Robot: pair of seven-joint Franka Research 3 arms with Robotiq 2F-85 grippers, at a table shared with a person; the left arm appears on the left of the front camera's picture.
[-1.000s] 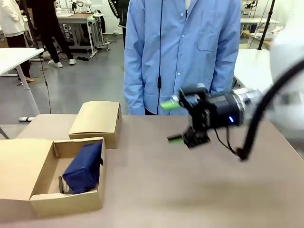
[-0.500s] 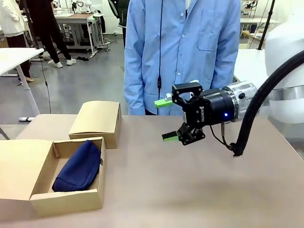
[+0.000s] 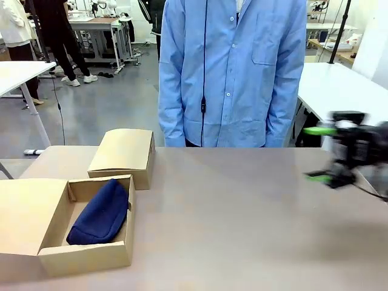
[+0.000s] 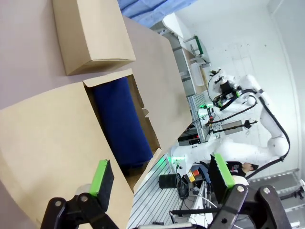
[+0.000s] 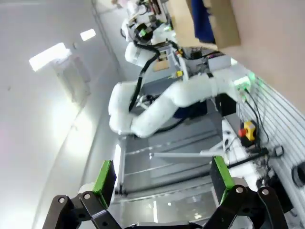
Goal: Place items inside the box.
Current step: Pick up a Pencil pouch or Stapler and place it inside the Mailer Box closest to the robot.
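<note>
The navy pencil case (image 3: 100,213) is a soft, rounded pouch lying flat inside the open cardboard box (image 3: 91,257) at the table's (image 3: 230,224) left. A closed box (image 3: 123,154) sits just behind. Right gripper (image 3: 320,154) hangs spread wide with nothing in it, left gripper (image 4: 162,176) too.

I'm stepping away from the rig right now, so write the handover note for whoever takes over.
Right gripper: open, empty, out at the table's right edge.
Left gripper: open, empty, hovering near the open box.
Navy pencil case: lying inside the open box.
Closed box: just behind the open one.
Person: standing at the far side, arms down.
Done: pencil case is in.
Left: no other items are out on the table in the front view; wait for the next one.
</note>
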